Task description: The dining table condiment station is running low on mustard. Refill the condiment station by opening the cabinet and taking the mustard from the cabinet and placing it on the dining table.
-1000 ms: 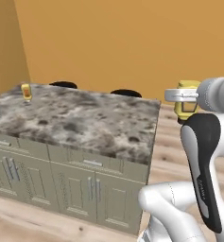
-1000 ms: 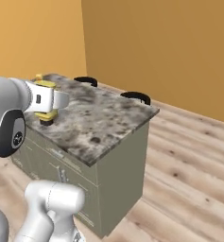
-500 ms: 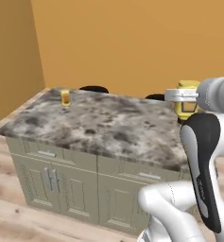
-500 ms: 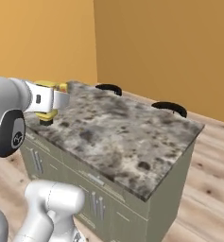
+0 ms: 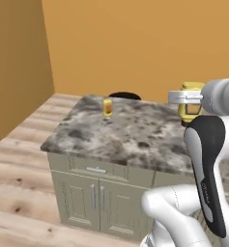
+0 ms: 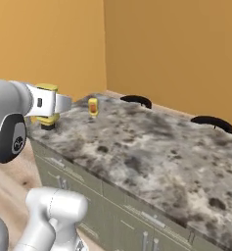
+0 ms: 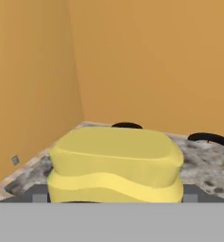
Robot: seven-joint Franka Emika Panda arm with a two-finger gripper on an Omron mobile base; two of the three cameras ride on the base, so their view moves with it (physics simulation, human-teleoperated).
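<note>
My gripper is shut on the mustard, a yellow squeeze bottle with a dark label patch, held upright. In the right base view the gripper holds the mustard over the near left corner of the dining table. I cannot tell whether its base touches the marble top. The hand view has the mustard close up between the fingers, with the dining table behind it. The cabinet is in view under the marble top.
A small yellow-orange bottle stands on the far side of the dining table, seen too in the right base view. Two black stools sit behind the table against the orange wall. Wooden floor lies to the left.
The whole scene has shifted as the base drove: the table now fills more of the right base view. The gripper keeps its hold on the mustard in the same pose.
</note>
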